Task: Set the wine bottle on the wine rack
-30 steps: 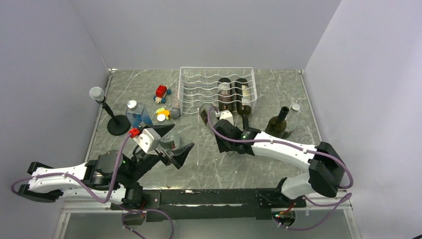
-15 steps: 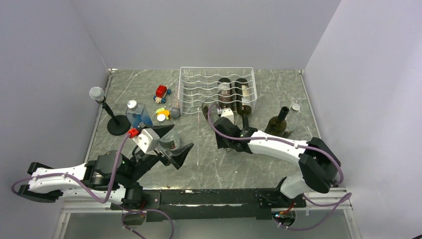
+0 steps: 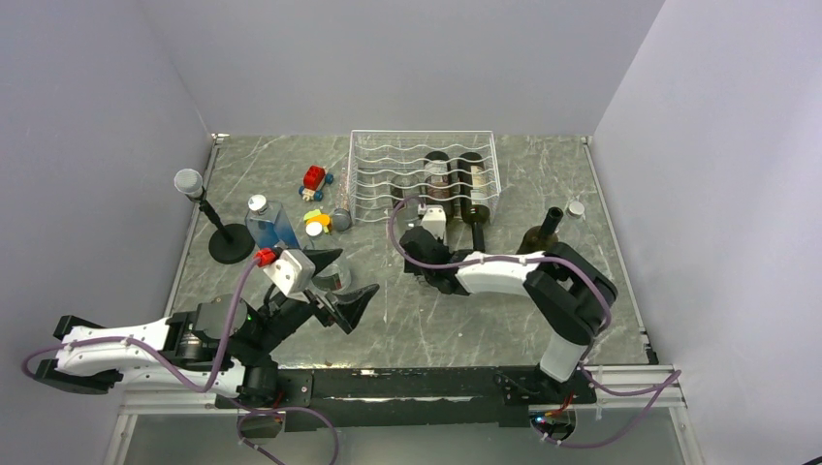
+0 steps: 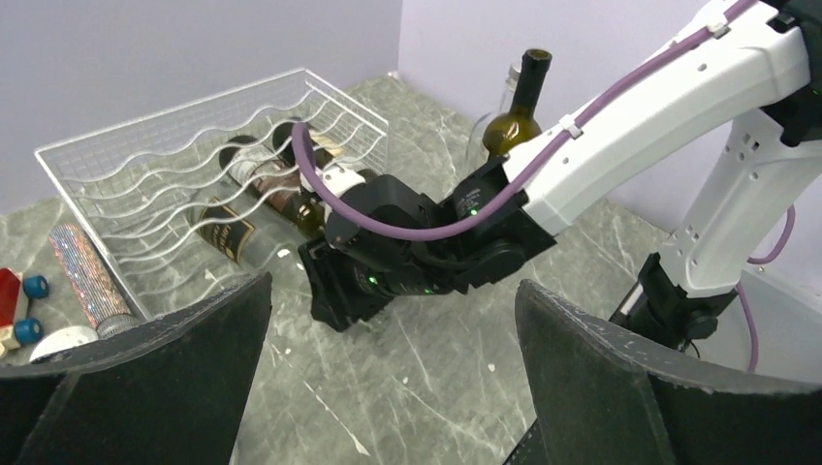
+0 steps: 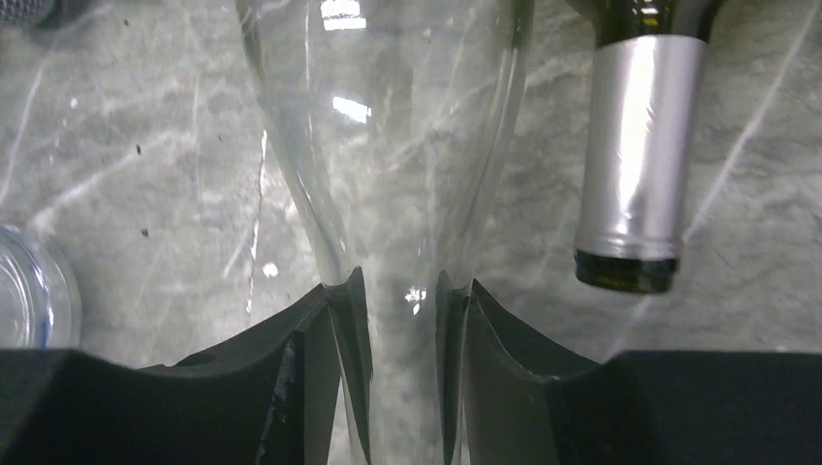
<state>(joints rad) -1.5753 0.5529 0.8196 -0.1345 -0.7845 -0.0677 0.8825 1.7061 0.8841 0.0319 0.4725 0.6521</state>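
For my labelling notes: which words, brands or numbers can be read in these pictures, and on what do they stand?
None can be read.
Labels on the two dark bottles in the wine rack: too blurred.
Dark label on the clear bottle gripped by the right hand: too blurred.

Bright, even light from above leaves only soft shadows on the table [image 3: 407,320]. In the right wrist view, white glare streaks the clear glass bottle [image 5: 388,145], which seems slightly blurred.
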